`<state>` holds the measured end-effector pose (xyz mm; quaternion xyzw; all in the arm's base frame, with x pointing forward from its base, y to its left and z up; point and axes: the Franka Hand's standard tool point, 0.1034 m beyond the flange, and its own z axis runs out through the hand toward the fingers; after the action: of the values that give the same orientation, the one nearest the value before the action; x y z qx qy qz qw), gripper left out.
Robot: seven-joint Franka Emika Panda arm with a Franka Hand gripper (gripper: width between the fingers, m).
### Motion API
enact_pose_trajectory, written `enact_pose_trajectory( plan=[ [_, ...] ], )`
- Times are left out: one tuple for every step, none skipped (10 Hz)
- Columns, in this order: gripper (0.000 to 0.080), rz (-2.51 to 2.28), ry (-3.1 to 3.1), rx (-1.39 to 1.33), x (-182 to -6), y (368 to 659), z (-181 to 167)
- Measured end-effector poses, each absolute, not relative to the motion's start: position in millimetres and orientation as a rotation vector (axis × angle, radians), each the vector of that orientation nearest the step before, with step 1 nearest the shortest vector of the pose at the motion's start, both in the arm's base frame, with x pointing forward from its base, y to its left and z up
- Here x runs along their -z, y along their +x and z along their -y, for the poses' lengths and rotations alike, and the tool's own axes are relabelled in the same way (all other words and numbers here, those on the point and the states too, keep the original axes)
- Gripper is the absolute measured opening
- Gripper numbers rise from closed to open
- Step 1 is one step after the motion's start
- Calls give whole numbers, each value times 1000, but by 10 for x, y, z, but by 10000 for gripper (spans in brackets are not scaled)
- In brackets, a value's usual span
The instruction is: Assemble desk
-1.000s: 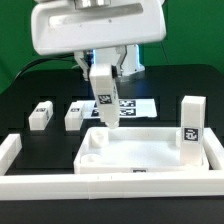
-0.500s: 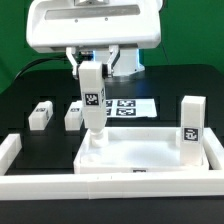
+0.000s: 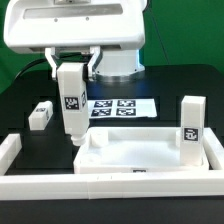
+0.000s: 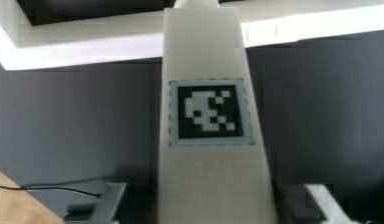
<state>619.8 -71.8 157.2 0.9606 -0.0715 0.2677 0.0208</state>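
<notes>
presently the gripper [image 4: 215,203] pinches the upper end of a square white desk leg [image 3: 70,108], jaws pressed on opposite faces. the leg hangs upright, and its foot is just outside the tray-like tabletop's [image 3: 140,152] near corner on the exterior view's left; whether it touches is unclear. a second leg [image 3: 190,125] stands at the exterior view's right-hand corner. the foot looks slightly outside the socket, so lowering might catch the rim, tilting the leg or shoving the tabletop.
</notes>
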Motion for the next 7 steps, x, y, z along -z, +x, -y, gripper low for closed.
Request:
enact_pose_trajectory(
  plan=[
    [288, 212, 2983, -824, -1541, 6194, 668],
    [289, 203, 2983, -823, -1506, 6185, 631],
    [289, 194, 2981, -825, -1455, 6167, 597],
    [289, 186, 2981, -819, -1394, 6154, 567],
    [289, 182, 2984, -807, -1343, 6141, 553],
    [289, 180, 2981, -809, -1317, 6146, 550],
    [289, 178, 2972, -822, -1303, 6163, 554]
  ],
)
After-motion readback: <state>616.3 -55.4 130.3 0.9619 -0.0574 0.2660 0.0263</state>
